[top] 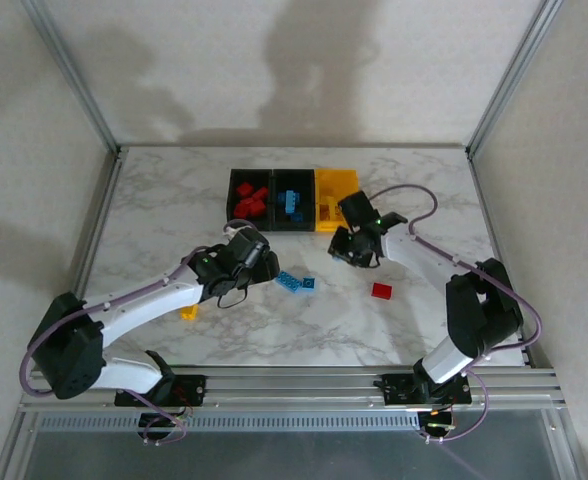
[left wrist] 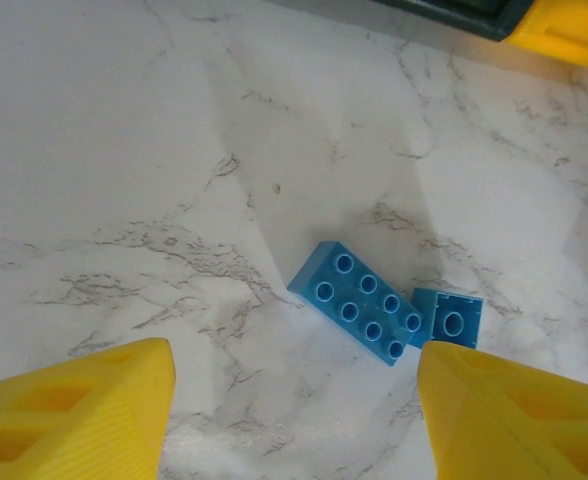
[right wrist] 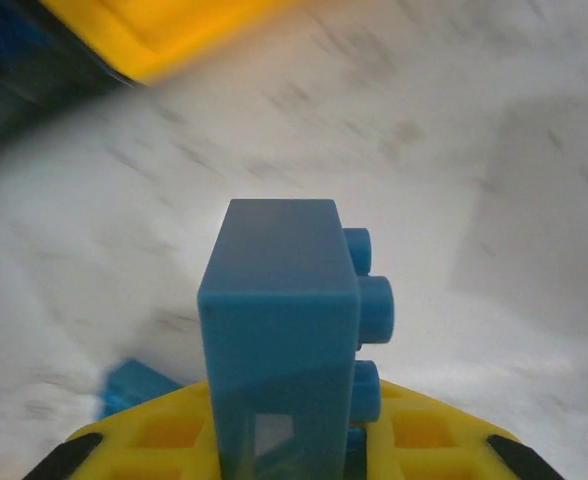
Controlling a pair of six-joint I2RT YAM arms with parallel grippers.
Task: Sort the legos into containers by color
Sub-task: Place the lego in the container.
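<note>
The containers stand in a row at the back: a black bin [top: 236, 207] with red legos, a black bin [top: 277, 214] with blue legos, and a yellow bin [top: 340, 184]. My right gripper [right wrist: 284, 445] is shut on a blue lego [right wrist: 274, 320] that stands up from its yellow pads, just in front of the yellow bin [right wrist: 164, 35]. My left gripper [left wrist: 294, 405] is open above the table, with a blue eight-stud lego [left wrist: 362, 303] and a small blue lego [left wrist: 452, 318] lying just ahead of its right finger [left wrist: 519, 415]. These two lie at mid-table [top: 296, 282].
A red lego [top: 382, 291] lies on the marble table to the right of centre. A yellow lego [top: 189, 313] lies beside the left arm. Another blue piece [right wrist: 129, 388] shows low beside the right gripper's pads. Metal frame posts stand at both back corners.
</note>
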